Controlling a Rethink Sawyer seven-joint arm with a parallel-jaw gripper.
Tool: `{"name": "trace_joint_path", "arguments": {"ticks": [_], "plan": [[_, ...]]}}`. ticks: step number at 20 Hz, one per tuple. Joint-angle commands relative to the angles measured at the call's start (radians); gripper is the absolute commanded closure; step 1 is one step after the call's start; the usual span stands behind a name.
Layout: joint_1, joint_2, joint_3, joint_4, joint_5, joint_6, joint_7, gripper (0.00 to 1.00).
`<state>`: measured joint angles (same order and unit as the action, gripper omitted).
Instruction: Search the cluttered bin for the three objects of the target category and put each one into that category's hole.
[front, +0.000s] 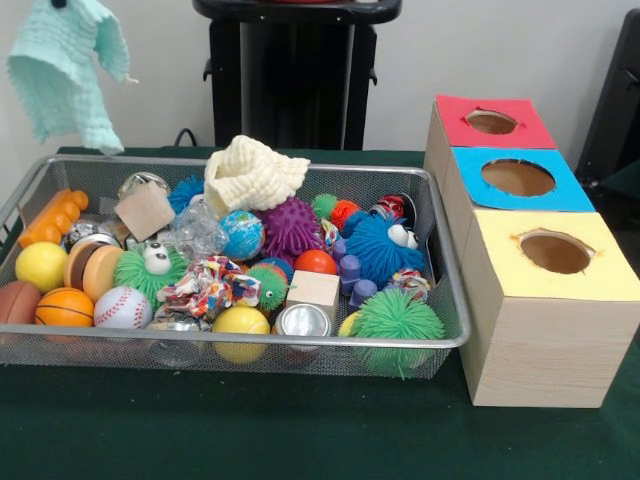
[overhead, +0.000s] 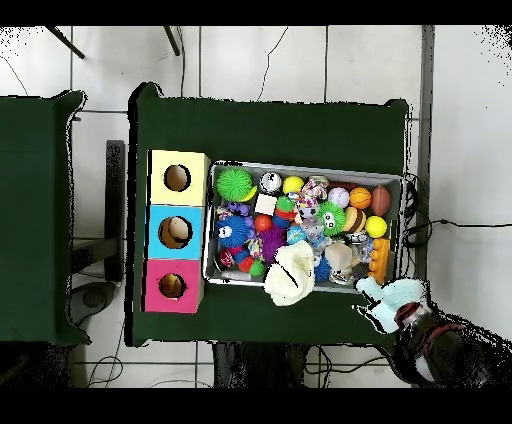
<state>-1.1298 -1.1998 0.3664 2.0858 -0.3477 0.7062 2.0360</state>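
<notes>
Far left, up in the air: mint green washcloth (front: 68, 70) dangling clear of the bin's corner, pinched at its top by the hand (front: 60, 4), closed on the fabric with almost nothing of itself showing at the upper edge.

Down onto the green worktop (front: 250, 430): wire mesh bin (front: 450, 290), packed full. At its left end, an orange knobbly toy (front: 52, 217), a yellow ball (front: 41, 266), a mini basketball (front: 64, 307) and a baseball (front: 122, 308) just beside it. Behind those, a tilted wooden block (front: 144, 211).

Mid-bin: knotted rope toy (front: 208, 286) in front, globe ball (front: 242, 235) touching a purple spiky ball (front: 291, 228), and a cream knitted cloth (front: 253, 176) heaped over the far rim. Wooden cube (front: 314, 291) near the front wall.

Right end of the bin: blue fuzzy creature (front: 380, 248) with googly eyes, green fuzzy ball (front: 397, 320) in the front corner.

Just beside the bin, a row of three wooden boxes, each with a round hole on top: yellow-topped box (front: 610, 270) nearest, blue-topped box (front: 470, 185) in the middle, red-topped box (front: 530, 130) farthest.
</notes>
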Motion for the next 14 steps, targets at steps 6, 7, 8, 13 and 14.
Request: {"name": "trace_joint_path", "arguments": {"ticks": [6, 7, 8, 13, 14], "plan": [[0.080, 0.019, 0.078, 0.041, 0.039, 0.053, -0.108, 1.00], [0.092, 0.020, 0.074, 0.042, 0.043, 0.051, -0.095, 1.00], [0.102, 0.019, 0.070, 0.042, 0.047, 0.052, -0.084, 1.00], [0.159, 0.019, 0.043, 0.043, 0.055, 0.046, -0.029, 1.00], [0.171, 0.017, 0.036, 0.047, 0.058, 0.042, -0.018, 1.00]]}}
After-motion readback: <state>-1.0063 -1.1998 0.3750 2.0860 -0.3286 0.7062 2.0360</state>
